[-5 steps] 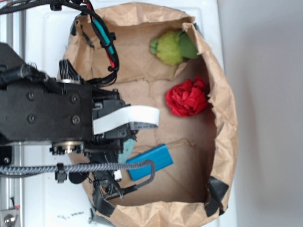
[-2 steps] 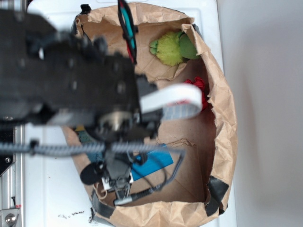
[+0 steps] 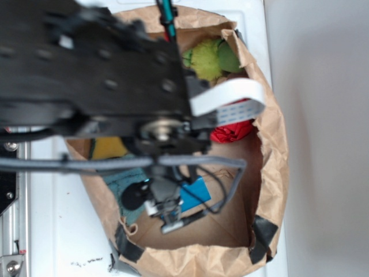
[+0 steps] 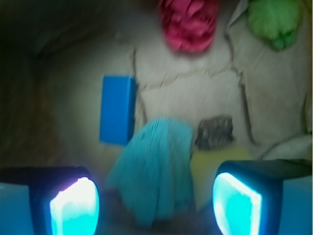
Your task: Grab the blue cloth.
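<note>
In the wrist view the pincer [image 4: 155,205] stands open, its two glowing fingers wide apart at the near edge of the picture, the left finger [image 4: 73,205] low on the left and the other low on the right; between them lies the blue cloth [image 4: 154,178], a fuzzy teal towel with a ragged outline, spread on the brown paper floor and not touched by either finger; just to its left and a little farther off rests a rigid bright blue block [image 4: 117,108], its edge close to the cloth; to the right of the cloth a yellow sponge [image 4: 208,169] shows, partly under the cloth's edge, with a small dark patch [image 4: 215,132] just beyond it; far off sit a red crumpled thing [image 4: 190,22] and, to its right, a green fuzzy thing [image 4: 274,19]; in the exterior view the blurred black arm [image 3: 98,75] covers much of a brown paper bag [image 3: 274,150] lying on the white worktop [image 3: 57,231], and the cloth [image 3: 128,187] peeks out below the arm, left of the block [image 3: 194,193].
</note>
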Robot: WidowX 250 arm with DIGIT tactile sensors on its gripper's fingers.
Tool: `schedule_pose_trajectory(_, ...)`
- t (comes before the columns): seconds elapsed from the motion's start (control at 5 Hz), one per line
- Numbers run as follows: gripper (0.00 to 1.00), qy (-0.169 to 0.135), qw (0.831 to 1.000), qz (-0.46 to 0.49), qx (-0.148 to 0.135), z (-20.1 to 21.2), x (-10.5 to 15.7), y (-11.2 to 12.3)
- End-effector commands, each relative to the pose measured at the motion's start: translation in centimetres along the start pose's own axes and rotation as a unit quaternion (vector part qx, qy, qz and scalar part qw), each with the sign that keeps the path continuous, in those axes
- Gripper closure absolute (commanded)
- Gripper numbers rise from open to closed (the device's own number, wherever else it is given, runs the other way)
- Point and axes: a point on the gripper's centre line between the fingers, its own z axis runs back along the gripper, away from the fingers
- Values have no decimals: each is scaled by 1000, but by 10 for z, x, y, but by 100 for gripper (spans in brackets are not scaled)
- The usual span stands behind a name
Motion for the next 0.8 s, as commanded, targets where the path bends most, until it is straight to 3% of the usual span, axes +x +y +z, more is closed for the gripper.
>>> schedule_pose_trajectory(0.0, 0, -36, 999, 8, 30, -22, 16, -1)
schedule_pose_trajectory(0.6, 0, -45, 998, -40, 29, -41, -16, -15)
